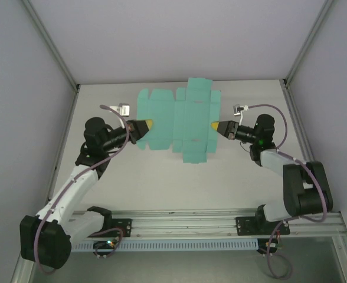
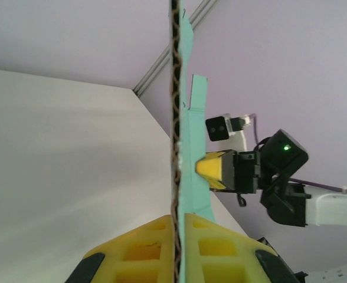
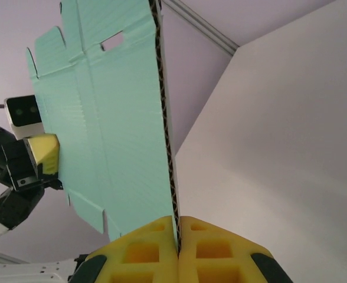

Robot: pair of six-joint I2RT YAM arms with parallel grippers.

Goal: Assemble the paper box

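The paper box (image 1: pixel 179 118) is a flat teal-green die-cut sheet with flaps and creases, held off the white table between both arms. My left gripper (image 1: pixel 147 124) is shut on its left edge; its yellow fingers (image 2: pixel 144 247) pinch the sheet (image 2: pixel 188 153), seen edge-on. On the right edge my right gripper (image 1: pixel 215 125) is shut; in the right wrist view the sheet (image 3: pixel 102 118) rises from between the yellow fingers (image 3: pixel 144 250), teal face to the left. The opposite gripper shows beyond the sheet in each wrist view.
The white table (image 1: pixel 179 183) is enclosed by pale walls at the back and sides. A metal rail (image 1: pixel 185 223) with the arm bases runs along the near edge.
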